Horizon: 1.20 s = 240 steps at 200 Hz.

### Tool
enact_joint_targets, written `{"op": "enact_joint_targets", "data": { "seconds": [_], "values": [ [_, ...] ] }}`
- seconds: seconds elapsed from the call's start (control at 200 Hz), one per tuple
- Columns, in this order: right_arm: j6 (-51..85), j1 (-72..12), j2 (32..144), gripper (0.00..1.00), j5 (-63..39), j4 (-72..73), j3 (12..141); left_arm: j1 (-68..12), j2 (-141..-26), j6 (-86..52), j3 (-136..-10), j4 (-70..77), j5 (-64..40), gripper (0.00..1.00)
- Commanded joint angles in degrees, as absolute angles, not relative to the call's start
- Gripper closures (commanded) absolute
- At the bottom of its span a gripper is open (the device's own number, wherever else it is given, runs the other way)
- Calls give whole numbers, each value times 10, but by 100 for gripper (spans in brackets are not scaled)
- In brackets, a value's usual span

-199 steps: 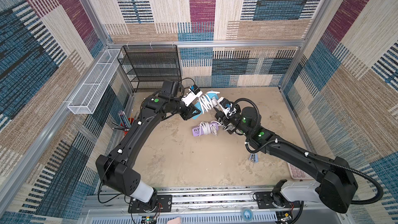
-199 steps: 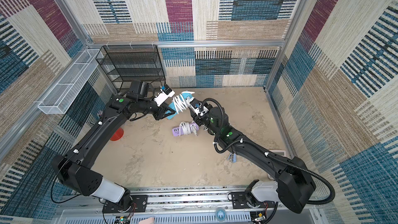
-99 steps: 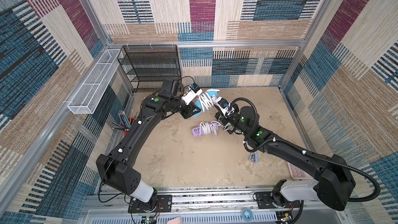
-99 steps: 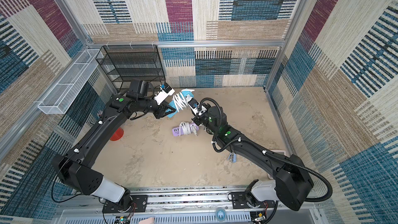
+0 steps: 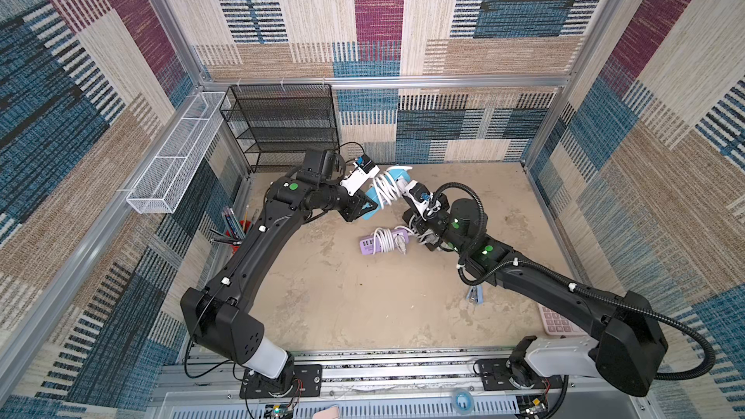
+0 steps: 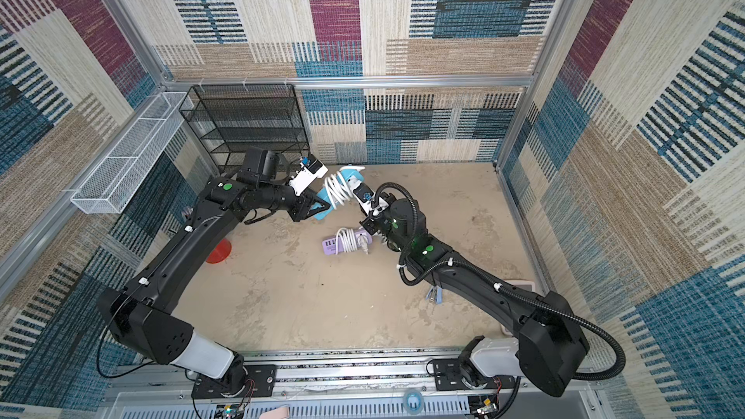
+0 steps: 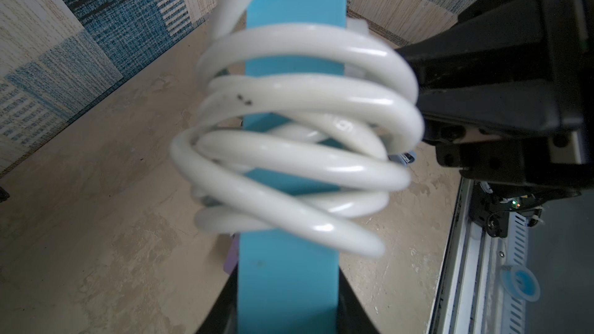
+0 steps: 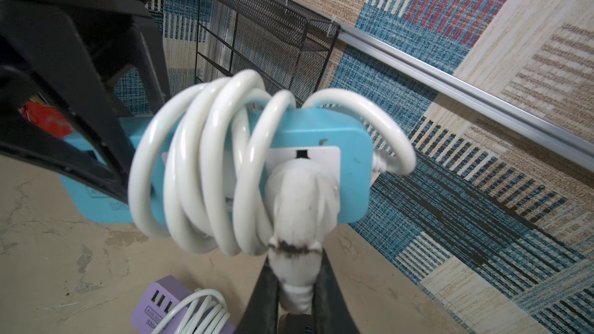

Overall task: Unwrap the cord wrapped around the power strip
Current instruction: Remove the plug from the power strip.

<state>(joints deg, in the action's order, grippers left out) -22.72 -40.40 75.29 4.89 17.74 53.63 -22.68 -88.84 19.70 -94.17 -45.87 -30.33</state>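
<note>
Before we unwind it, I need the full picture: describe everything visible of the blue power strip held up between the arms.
The blue power strip is a flat, rounded-cornered plastic bar with a white socket face, held aloft and tilted. A glossy white cord coils loosely around its middle several times; the plug sits in a socket. The left tool clamps one end; the right tool pinches the plug.

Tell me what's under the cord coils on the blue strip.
The blue strip runs through the cord; a white socket face shows beside the coils. The rest of that face is covered.
</note>
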Motion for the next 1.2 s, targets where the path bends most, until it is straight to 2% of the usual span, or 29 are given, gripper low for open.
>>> {"op": "enact_joint_targets", "data": {
  "seconds": [0.0,0.11,0.301,0.566,0.681,0.856,1.042,1.197],
  "values": [
    [-225,-423,759,100,68,225,539,-226,-887,188,-945,-447,-314,100],
    [-228,-450,780,100,81,232,543,-227,-892,184,-945,-442,-313,100],
    [-214,-446,765,100,79,251,526,-227,-893,187,-943,-443,-312,100],
    [-154,-301,693,100,-39,223,509,-223,-888,201,-946,-461,-351,100],
    [-153,-275,684,100,-67,203,518,-222,-883,210,-943,-464,-359,100],
    [-151,-280,676,100,-77,203,512,-222,-886,206,-944,-459,-345,100],
    [-189,-364,675,100,12,237,487,-223,-892,147,-941,-410,-337,100],
    [-185,-393,682,100,49,277,467,-231,-897,104,-937,-377,-337,100]
  ]
}}
